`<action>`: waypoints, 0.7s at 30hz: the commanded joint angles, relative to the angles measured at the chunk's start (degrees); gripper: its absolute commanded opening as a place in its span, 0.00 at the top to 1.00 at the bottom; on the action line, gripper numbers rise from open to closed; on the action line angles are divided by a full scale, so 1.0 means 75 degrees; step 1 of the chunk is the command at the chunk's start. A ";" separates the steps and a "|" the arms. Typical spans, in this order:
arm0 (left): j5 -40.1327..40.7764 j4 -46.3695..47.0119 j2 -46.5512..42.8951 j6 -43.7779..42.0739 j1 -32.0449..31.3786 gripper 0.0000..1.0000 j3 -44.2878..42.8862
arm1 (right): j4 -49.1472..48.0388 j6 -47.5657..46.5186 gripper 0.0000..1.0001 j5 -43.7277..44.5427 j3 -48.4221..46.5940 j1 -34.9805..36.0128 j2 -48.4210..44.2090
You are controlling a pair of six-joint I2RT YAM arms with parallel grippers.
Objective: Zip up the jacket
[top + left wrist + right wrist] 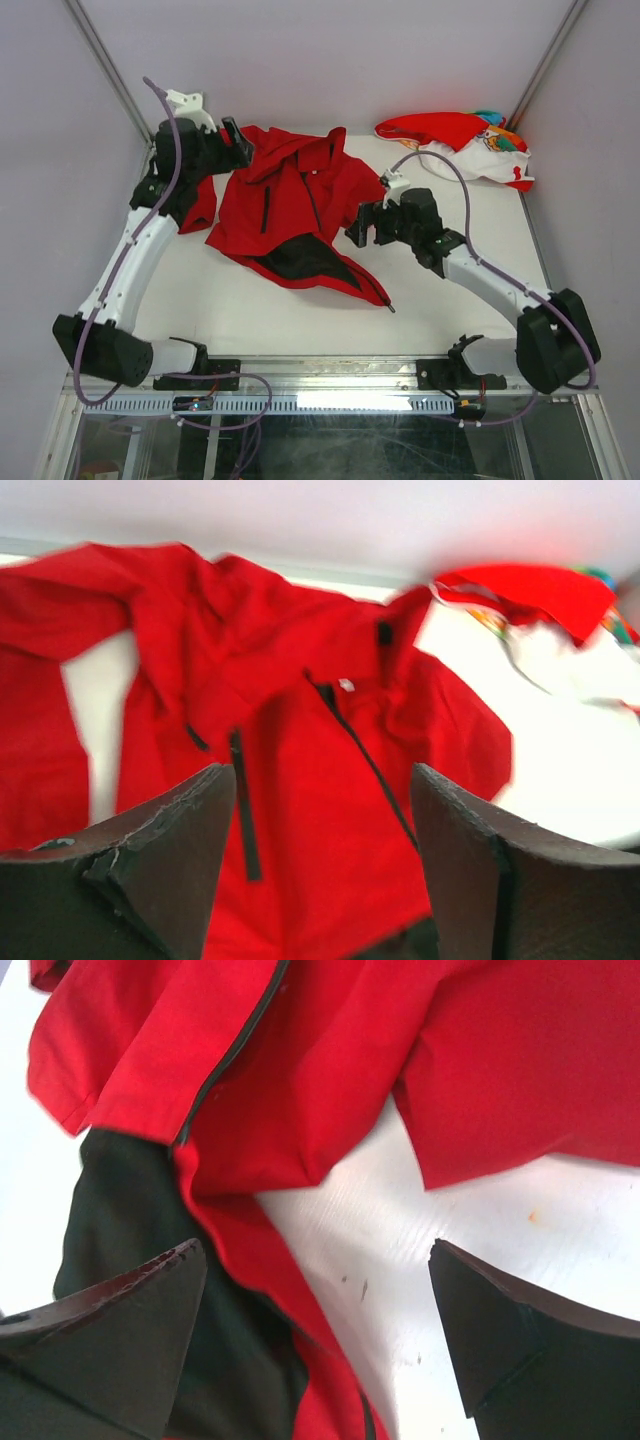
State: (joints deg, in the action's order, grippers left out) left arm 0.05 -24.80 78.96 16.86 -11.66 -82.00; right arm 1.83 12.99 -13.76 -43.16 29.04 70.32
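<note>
The red jacket [295,200] lies crumpled on the white table, collar towards the back, its lower front folded open to show black lining [300,258]. Its front zipper [365,760] and dark pocket zip [245,810] show in the left wrist view. My left gripper [235,140] is open and empty above the jacket's back left shoulder. My right gripper [365,225] is open and empty just right of the jacket's lower edge [270,1280], holding nothing. In the right wrist view the red hem and black lining [140,1220] lie between the fingers over bare table.
A smaller red-and-white garment with colourful print [470,145] lies at the back right corner. Grey walls close the back and sides. The table's front edge [330,365] runs by the arm bases.
</note>
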 commanded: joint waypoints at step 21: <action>-0.0594 0.2138 0.1020 0.1494 -0.2792 0.33 0.4685 | -0.1018 0.0791 0.82 0.2099 -0.3970 -0.0465 0.4993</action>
State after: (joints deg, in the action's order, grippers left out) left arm -1.37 -12.71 90.28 24.73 -32.29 -53.56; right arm -6.76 22.83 -3.36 -67.88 29.39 111.04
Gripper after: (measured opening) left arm 0.672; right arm 0.425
